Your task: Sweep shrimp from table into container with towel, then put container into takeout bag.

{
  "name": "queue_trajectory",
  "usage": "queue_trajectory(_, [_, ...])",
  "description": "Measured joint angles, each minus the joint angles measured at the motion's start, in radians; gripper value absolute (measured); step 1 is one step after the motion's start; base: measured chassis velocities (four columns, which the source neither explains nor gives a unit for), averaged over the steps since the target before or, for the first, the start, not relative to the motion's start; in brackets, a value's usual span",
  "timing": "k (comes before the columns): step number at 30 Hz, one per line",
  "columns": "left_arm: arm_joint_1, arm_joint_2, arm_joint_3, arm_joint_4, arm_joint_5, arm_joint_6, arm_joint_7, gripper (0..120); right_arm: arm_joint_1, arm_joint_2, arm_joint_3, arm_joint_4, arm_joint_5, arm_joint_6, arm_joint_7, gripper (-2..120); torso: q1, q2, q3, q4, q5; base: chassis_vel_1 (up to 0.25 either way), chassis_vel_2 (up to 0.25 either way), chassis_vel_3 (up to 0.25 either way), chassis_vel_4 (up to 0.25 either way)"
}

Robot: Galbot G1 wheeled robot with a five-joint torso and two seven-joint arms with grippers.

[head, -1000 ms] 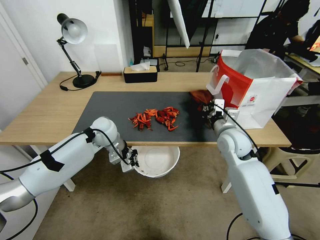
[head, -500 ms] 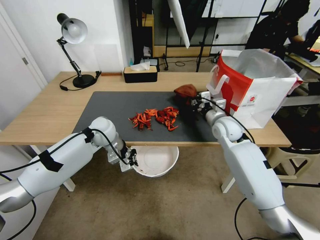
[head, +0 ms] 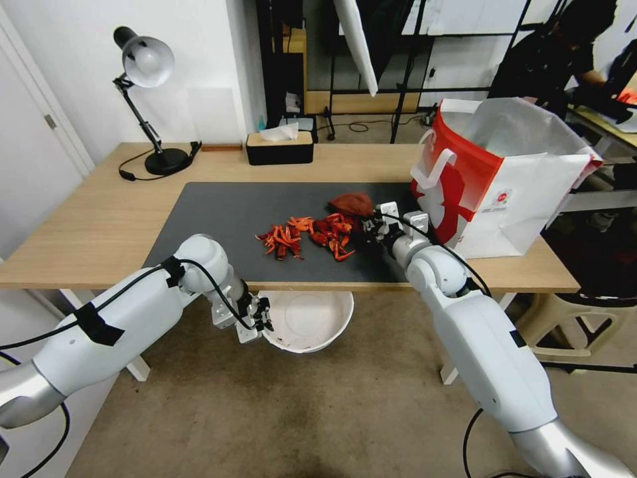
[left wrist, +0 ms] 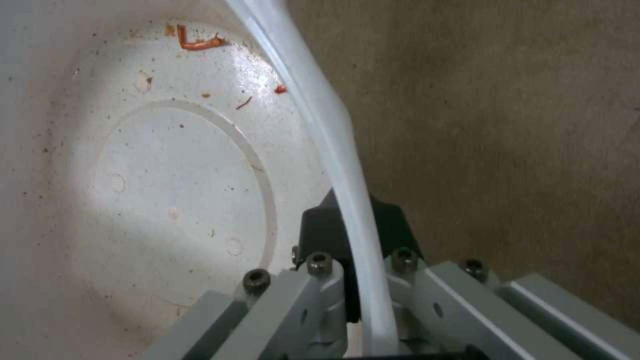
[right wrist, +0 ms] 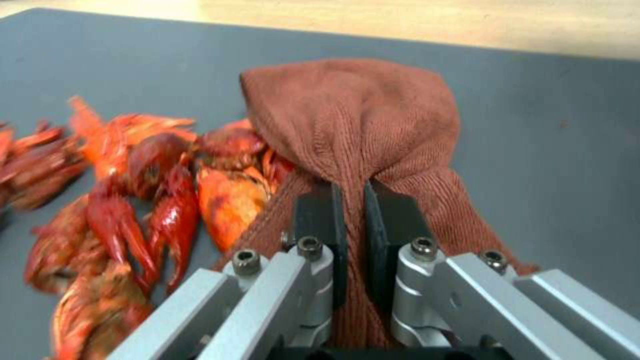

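Note:
The shrimp [head: 310,236] lie in a red-orange heap on the dark mat of the table [head: 99,219]. My right gripper [head: 367,224] is shut on the rust-red towel [head: 352,203], which touches the heap's right edge; the wrist view shows the towel [right wrist: 353,115] bunched between the pads beside the shrimp [right wrist: 147,175]. Below the table's front edge my left gripper [head: 264,320] is shut on the rim of the white container [head: 312,322], holding it under the heap. The container's inside [left wrist: 167,190] carries a few red scraps. The red and white takeout bag [head: 504,179] stands open at the table's right end.
A desk lamp [head: 147,99] and a black tissue box [head: 279,146] stand along the table's back edge. A white stool [head: 584,325] sits on the carpet to the right. Bare mat lies left of the heap.
My right gripper has carried the towel leftward and down from beside the bag to the right edge of the shrimp heap. The left gripper and container have shifted slightly left.

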Motion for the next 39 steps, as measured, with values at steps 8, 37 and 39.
queue_trajectory(8, [-0.009, -0.001, 0.005, 0.003, -0.001, 0.000, 0.000, 0, -0.032, -0.006, -0.037, 0.062, 0.022, -0.023, 0.016, 4, 0.000, 0.000, 0.000, 0.0001, 0.0000, 0.000, 0.000, 0.000, 0.000])
queue_trajectory(37, [-0.020, -0.005, 0.008, 0.022, -0.004, -0.001, -0.006, 0, -0.148, -0.057, -0.096, 0.226, 0.024, -0.046, 0.011, 4, 0.000, 0.000, 0.000, 0.0001, 0.0001, 0.000, 0.000, 0.000, 0.000])
queue_trajectory(39, [-0.021, -0.005, 0.008, 0.026, -0.004, -0.002, -0.007, 0, -0.159, -0.063, -0.097, 0.241, 0.024, -0.048, 0.010, 4, 0.000, 0.000, 0.000, 0.0001, 0.0000, 0.000, 0.000, 0.000, 0.000])
